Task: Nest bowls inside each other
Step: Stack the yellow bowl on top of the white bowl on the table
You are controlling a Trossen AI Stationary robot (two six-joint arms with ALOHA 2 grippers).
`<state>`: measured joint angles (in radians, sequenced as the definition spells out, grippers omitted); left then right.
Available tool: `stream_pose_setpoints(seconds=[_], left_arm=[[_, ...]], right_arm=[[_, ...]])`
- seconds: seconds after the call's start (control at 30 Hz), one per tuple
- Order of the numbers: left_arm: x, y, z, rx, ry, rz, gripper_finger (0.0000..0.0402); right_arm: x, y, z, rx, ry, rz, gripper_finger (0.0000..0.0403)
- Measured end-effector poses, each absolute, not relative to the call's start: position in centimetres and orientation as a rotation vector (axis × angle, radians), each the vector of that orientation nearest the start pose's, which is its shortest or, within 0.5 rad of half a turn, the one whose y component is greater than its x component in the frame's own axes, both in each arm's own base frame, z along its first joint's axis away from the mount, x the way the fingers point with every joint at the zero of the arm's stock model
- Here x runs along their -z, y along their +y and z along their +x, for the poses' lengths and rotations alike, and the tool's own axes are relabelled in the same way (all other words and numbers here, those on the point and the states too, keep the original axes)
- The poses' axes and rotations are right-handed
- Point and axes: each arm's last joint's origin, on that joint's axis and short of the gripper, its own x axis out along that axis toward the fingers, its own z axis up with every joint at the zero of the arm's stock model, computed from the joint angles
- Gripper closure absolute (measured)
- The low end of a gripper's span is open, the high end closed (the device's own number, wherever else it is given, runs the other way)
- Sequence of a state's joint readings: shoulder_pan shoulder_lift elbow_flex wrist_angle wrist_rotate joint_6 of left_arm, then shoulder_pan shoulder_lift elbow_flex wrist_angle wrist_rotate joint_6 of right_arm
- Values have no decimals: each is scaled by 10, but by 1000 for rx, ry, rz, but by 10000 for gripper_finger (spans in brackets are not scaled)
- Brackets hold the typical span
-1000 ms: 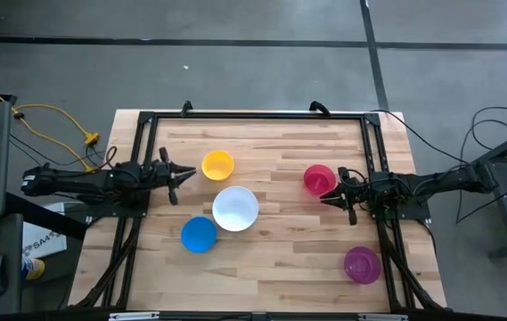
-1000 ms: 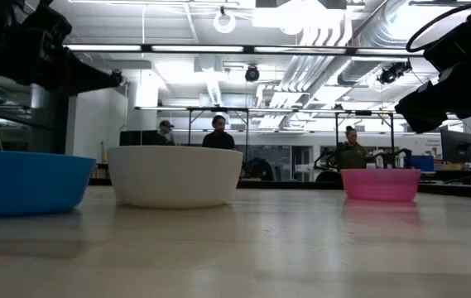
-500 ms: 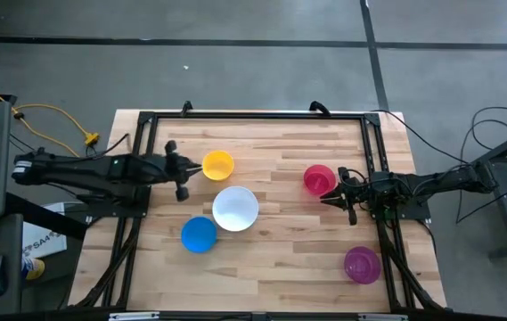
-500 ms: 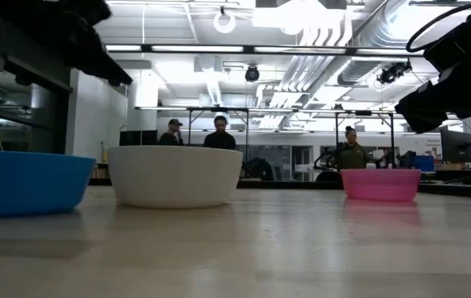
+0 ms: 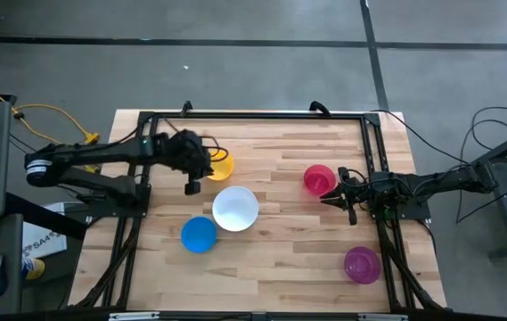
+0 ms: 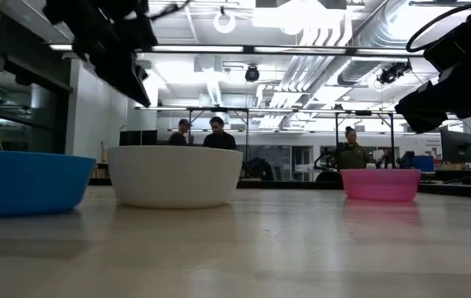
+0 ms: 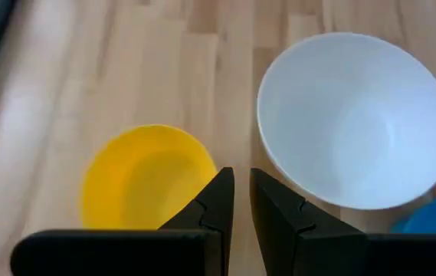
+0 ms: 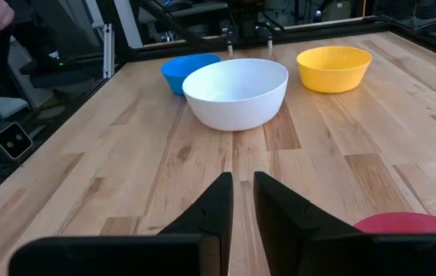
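1. 5 bowls sit on the surface, each alone, none nested. The yellow bowl (image 5: pixel 220 166) lies right under the left gripper (image 5: pixel 192 176), which hangs above its near rim.
2. The white bowl (image 5: pixel 235 208) sits just beyond the left gripper's tips, close beside the yellow one; the blue bowl (image 5: pixel 199 234) is a little further off, near the white bowl.
3. The left gripper's fingers (image 7: pixel 216 201) point down, nearly pressed together with only a thin slit between them, pinching nothing.
4. The pink-red bowl (image 5: pixel 319 178) sits just beside the right gripper (image 5: pixel 328 197), apart from it.
5. The right gripper hovers low over the surface, fingers (image 8: pixel 219 201) close with a narrow gap, holding nothing.
6. The purple bowl (image 5: pixel 362 264) stands well apart, at the front right of the surface.
7. In the low view, people (image 6: pixel 217 132) stand in the room behind the surface (image 5: pixel 280 250).
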<state>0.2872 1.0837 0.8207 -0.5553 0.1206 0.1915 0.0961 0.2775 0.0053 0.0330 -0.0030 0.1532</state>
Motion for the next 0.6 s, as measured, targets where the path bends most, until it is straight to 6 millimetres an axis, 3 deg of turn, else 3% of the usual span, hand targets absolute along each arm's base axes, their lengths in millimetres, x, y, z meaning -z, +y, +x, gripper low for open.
stream_pose_setpoints(seconds=[0.3, 0.6], left_arm=[[-232, 88, 218, -28, 911, -74, 357], [-231, 94, 207, -74, 962, -154, 357]], right_arm=[[-145, 11, 112, -80, 246, 141, 355], [-145, 11, 112, -80, 246, 141, 355]])
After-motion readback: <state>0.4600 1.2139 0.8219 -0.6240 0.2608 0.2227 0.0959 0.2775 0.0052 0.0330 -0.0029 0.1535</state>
